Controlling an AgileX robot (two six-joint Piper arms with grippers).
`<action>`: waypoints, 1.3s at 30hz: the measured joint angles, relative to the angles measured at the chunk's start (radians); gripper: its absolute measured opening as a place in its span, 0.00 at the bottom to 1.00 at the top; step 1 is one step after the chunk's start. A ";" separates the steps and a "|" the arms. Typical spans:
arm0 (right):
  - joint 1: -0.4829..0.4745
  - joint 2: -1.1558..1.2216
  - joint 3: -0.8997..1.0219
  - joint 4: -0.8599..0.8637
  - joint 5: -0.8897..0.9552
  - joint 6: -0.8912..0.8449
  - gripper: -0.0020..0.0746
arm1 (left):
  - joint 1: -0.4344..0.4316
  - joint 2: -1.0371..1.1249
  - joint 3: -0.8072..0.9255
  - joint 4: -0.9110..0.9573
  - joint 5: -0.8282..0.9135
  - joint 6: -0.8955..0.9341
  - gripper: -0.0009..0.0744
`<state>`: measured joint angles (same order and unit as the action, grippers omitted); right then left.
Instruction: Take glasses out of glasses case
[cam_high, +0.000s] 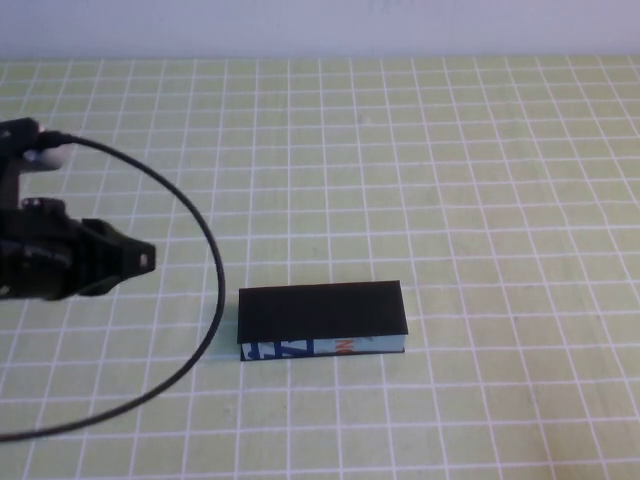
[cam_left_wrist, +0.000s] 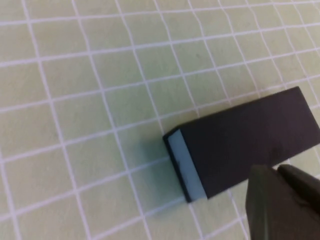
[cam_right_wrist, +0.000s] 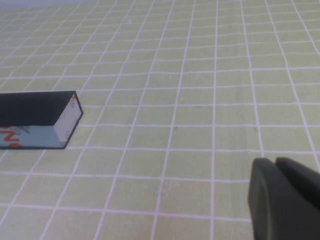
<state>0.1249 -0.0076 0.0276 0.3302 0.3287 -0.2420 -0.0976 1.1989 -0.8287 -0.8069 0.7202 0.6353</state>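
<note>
The glasses case (cam_high: 322, 320) lies shut on the green checked mat, black lid on top, light blue printed front side facing me. It also shows in the left wrist view (cam_left_wrist: 245, 142) and in the right wrist view (cam_right_wrist: 37, 120). The glasses are hidden. My left gripper (cam_high: 140, 258) hovers to the left of the case, apart from it, fingers pressed together and empty; in the left wrist view the gripper (cam_left_wrist: 272, 172) shows by the case's long edge. My right gripper (cam_right_wrist: 274, 165) is out of the high view; its fingers are together and empty over bare mat, well away from the case.
A black cable (cam_high: 205, 300) loops from the left arm down across the mat to the left of the case. The green checked mat (cam_high: 480, 200) covers the table, with a white wall at the far edge.
</note>
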 joint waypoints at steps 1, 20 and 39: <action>0.000 0.000 0.000 0.000 0.000 0.000 0.00 | 0.000 0.053 -0.025 -0.042 0.000 0.047 0.01; 0.000 0.000 0.000 0.000 0.000 0.000 0.01 | -0.097 0.674 -0.306 -0.242 -0.017 0.315 0.01; 0.000 0.000 0.000 0.538 -0.343 0.022 0.01 | -0.097 0.736 -0.326 -0.242 0.004 0.331 0.01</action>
<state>0.1249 -0.0076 0.0276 0.8679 -0.0139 -0.2196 -0.1945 1.9348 -1.1544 -1.0491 0.7247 0.9660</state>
